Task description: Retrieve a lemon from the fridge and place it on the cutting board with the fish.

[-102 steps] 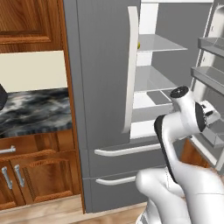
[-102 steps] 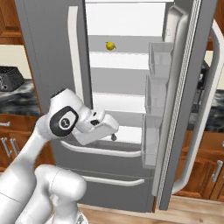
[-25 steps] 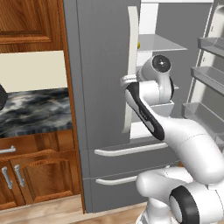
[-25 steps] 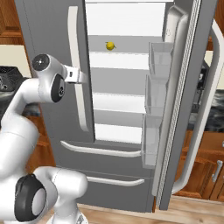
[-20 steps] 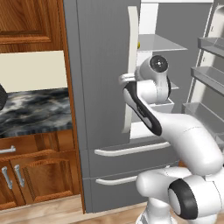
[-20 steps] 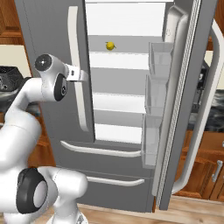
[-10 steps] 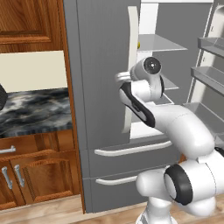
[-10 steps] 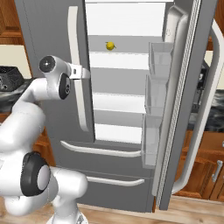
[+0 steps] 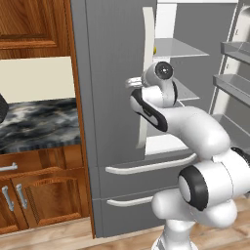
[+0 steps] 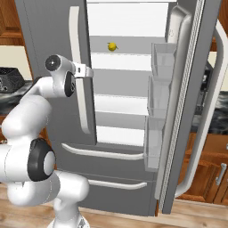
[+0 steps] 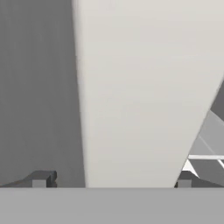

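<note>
- At the fridge point(image 10: 49, 40), my arm is folded up high, with the wrist bent so that the hand points sideways toward the long white handle point(image 10: 82, 89) of the closed left door.
- My tool point(image 10: 87, 71) is level with the upper part of this handle; in the right base view it sits just at the handle, but I cannot tell if it touches it.
- From the hand view, the tool point(image 11: 111, 179) is spread wide: the two dark finger tips point(image 11: 41, 178) stand far apart, one at each side of the pale handle point(image 11: 140, 87), which passes between them. Nothing is held.
- From the left base view, the tool point(image 9: 134, 82) shows as a small grey end in front of the grey door, beside the handle point(image 9: 146, 73).
- Inside the open right half of the fridge, the lemon point(image 10: 112, 46) lies on an upper glass shelf point(image 10: 120, 53), nearer its front edge.
- Relative to my tool, the lemon is higher and more to the right, deeper inside, and well apart from the finger tips.
- On the far right, the right door point(image 10: 191, 102) stands open, with clear bins point(image 10: 162, 58) on its inner side.
</note>
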